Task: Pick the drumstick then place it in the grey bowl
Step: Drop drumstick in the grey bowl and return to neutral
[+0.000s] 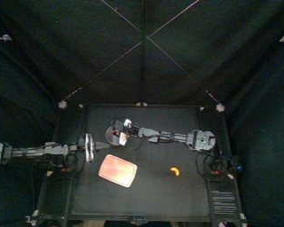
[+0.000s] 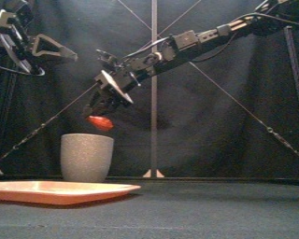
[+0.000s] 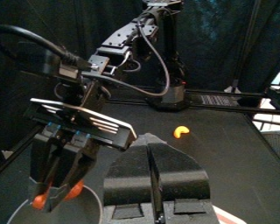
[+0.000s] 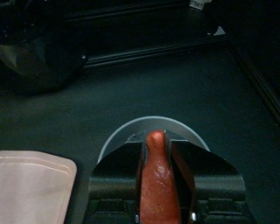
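Observation:
My right gripper [image 2: 106,112] hangs just above the tall grey speckled cup [image 2: 87,156] at the back left, shut on the red-orange drumstick [image 2: 101,121], which points down a little above the rim. In the right wrist view the drumstick [image 4: 157,171] lies between the jaws, with the cup's rim [image 4: 154,128] right below. The left wrist view also shows the drumstick's [image 3: 42,200] tip under the right gripper. My left gripper [image 3: 154,171] is held high at the left, shut and empty, facing the cup.
The flat pink tray [image 1: 117,169] lies in front of the cup near the table's front left. A small orange toy [image 1: 176,168] sits on the right side of the table.

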`<state>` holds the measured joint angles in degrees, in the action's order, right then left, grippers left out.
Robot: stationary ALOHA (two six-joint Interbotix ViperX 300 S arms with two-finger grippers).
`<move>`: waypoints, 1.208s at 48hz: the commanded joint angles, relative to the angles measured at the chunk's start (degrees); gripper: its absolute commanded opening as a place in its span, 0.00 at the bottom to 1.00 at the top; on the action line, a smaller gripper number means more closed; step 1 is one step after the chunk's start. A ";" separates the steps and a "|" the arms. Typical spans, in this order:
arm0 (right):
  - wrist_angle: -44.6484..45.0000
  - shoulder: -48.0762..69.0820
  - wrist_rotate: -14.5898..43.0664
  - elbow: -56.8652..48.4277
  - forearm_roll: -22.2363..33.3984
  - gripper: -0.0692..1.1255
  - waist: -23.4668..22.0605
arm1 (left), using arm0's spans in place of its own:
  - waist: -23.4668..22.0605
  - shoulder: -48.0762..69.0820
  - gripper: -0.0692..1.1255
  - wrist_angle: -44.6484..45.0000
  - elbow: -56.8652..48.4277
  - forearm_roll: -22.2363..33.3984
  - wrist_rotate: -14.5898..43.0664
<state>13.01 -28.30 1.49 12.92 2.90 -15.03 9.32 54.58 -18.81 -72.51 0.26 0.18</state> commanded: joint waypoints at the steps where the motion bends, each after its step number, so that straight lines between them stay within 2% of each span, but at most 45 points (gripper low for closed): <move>1: 1.32 0.88 0.26 2.11 -1.41 0.57 -0.35 | 0.09 -0.26 0.04 -0.53 0.53 -0.26 0.09; 10: 2.02 0.79 0.26 1.67 -3.16 0.74 -0.35 | 0.18 -0.26 0.04 -0.53 0.26 -0.62 0.09; 25: 0.00 6.15 0.26 -4.39 -3.43 0.75 0.09 | 0.18 -0.26 0.04 -0.53 0.00 -0.53 0.00; 33: -9.32 14.33 0.18 -16.35 -3.43 0.75 0.09 | 0.18 -0.26 0.04 -0.53 0.00 -0.62 0.09; 48: -32.96 28.83 0.18 -42.36 -3.43 0.75 0.53 | 0.35 -0.26 0.04 -0.53 -0.09 -0.62 0.09; 58: -40.61 34.01 0.18 -52.12 -3.43 0.75 1.58 | 0.53 -0.26 0.04 -0.53 -0.09 -0.62 0.09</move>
<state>-25.22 2.11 1.67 -37.18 -0.44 -13.89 9.58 54.58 -18.81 -73.30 -0.26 0.18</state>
